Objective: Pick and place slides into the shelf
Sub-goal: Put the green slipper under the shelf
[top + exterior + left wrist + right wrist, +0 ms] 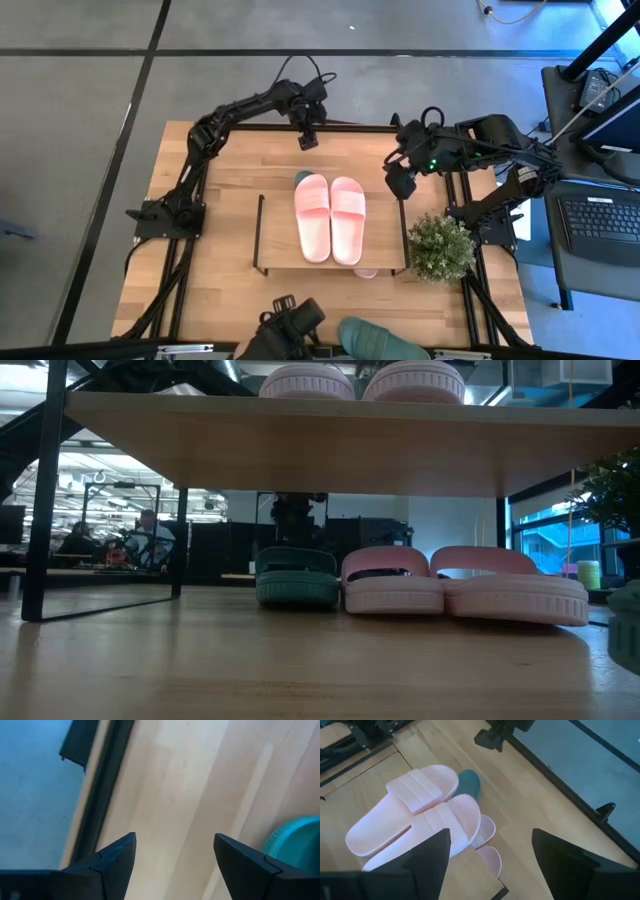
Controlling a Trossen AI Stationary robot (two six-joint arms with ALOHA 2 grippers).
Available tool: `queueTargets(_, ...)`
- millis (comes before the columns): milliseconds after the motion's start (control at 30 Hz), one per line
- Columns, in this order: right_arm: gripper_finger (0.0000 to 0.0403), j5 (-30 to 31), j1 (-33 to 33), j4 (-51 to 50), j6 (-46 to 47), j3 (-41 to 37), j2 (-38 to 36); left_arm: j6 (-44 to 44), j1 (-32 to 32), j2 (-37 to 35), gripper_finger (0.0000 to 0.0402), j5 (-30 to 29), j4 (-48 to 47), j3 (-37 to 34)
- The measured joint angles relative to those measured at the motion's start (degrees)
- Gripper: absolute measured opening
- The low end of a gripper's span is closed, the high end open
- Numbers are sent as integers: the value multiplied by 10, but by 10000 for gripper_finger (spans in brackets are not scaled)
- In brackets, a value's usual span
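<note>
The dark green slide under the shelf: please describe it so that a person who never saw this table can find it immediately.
Find the shelf, the low rack with a light wooden board in the middle of the table. On the tabletop beneath it, in the low view, three slides stand in a row. The dark green slide is the leftmost; the two pink slides beside it are pale.

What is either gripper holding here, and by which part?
Nothing. The left gripper and right gripper are both open and empty, above the table behind the shelf.
</note>
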Motion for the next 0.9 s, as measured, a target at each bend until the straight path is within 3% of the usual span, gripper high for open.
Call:
queueTargets(167,280,1,0,0,37,0,0,6,0,0,259,-1,16,-50)
queueTargets(367,280,1,0,10,75,0,0,-4,-1,0,259,-25,114,-110)
queueTargets(633,280,1,0,38,87,0,1,1,-15,0,259,-41,128,-154)
queueTargets(900,280,1,-1,61,87,0,1,1,-34,0,259,20,134,-179)
